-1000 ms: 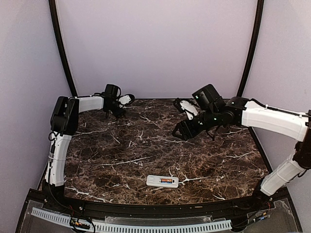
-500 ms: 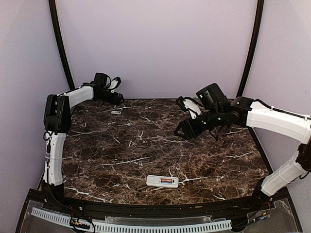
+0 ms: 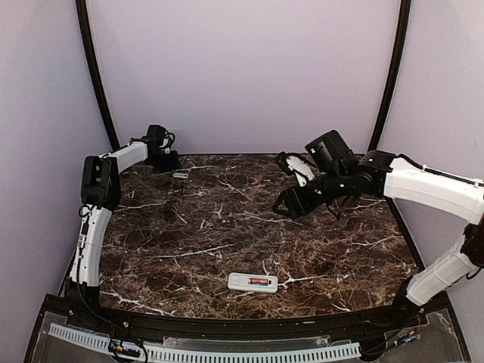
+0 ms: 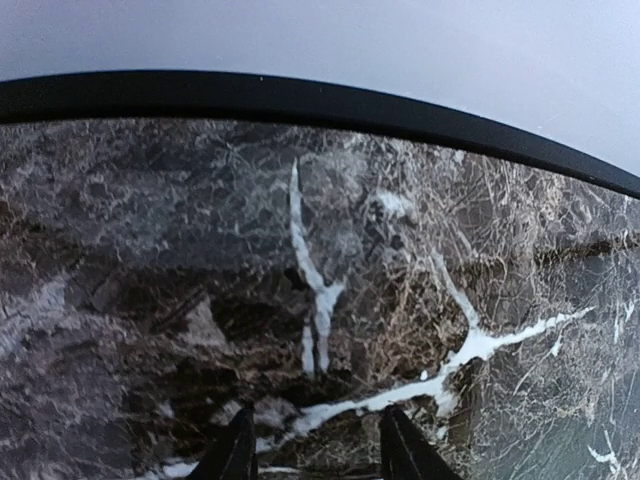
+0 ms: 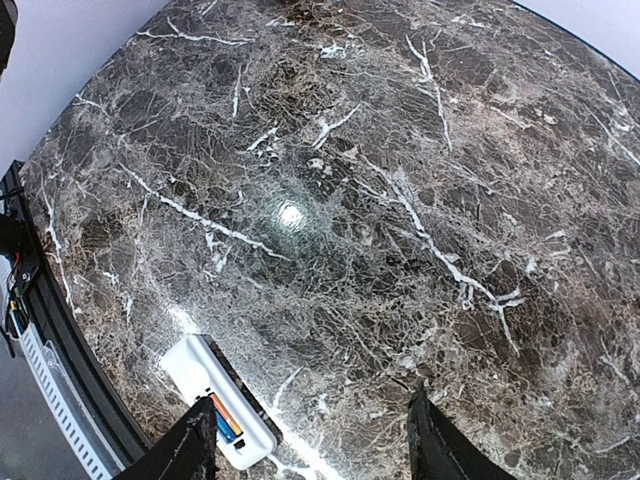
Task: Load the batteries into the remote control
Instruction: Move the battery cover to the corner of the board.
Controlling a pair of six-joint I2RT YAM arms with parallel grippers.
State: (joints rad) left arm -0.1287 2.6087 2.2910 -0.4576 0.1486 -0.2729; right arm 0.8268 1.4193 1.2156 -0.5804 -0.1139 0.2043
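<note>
1. The remote control (image 3: 252, 283) lies flat on the marble table (image 3: 189, 227), low in the overhead frame and just right of centre, close to the near edge.
2. Its open back faces up. The batteries (image 5: 226, 421), one blue and one orange-red, sit side by side in the recess.
3. The left gripper (image 4: 318, 462) is at the upper left of the overhead frame, by the table's far edge. Its fingers stand apart, with only bare marble between them.
4. A small white cover piece (image 3: 180, 175) lies on the table just beside that gripper.
5. The right gripper (image 5: 310, 455) hangs over the table right of centre, well apart from the remote. Its jaws are spread and hold nothing.
</note>
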